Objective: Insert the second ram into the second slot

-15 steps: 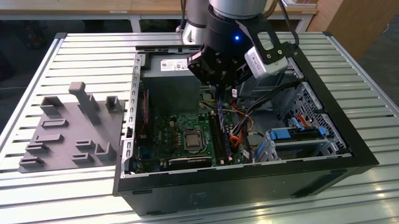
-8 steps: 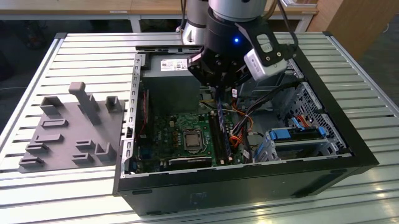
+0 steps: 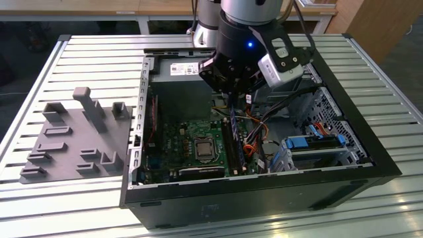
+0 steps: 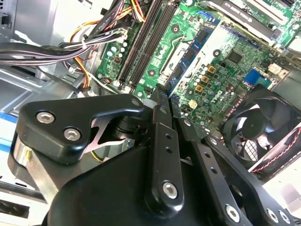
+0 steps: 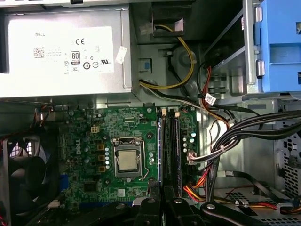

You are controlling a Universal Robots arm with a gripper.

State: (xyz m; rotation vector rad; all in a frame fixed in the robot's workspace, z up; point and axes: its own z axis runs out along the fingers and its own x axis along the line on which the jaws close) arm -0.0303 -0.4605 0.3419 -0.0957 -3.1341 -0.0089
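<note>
An open computer case (image 3: 264, 191) is lying on its side on a slatted metal table (image 3: 86, 54), with its motherboard (image 5: 94, 136) facing up. The end effector (image 4: 165, 96) is hanging inside the case, over the far part of the board. Its fingers are pressing together on the second ram (image 4: 192, 54), a thin dark blue stick with black chips.

In the second wrist view the stick is standing on edge and running out from between the fingers. Its long axis is lying roughly parallel to the memory slots (image 5: 171, 148). These are black channels running far to near, just to the exterior view's right of the processor socket (image 5: 127, 160).

In the exterior view the stick is showing as a dark strip directly below the end effector, running along those slots to their near end. So the slots appear to be lying straight beneath the held stick rather than off to one side. Whether its lower edge is touching a slot, and which channel it is lining up with, cannot be told.

A bundle of cables (image 5: 244, 134) is crossing just to the exterior view's right of the slots. A grey moulded fixture (image 3: 73, 134) is resting on the table well apart, to the exterior view's left of the case.
</note>
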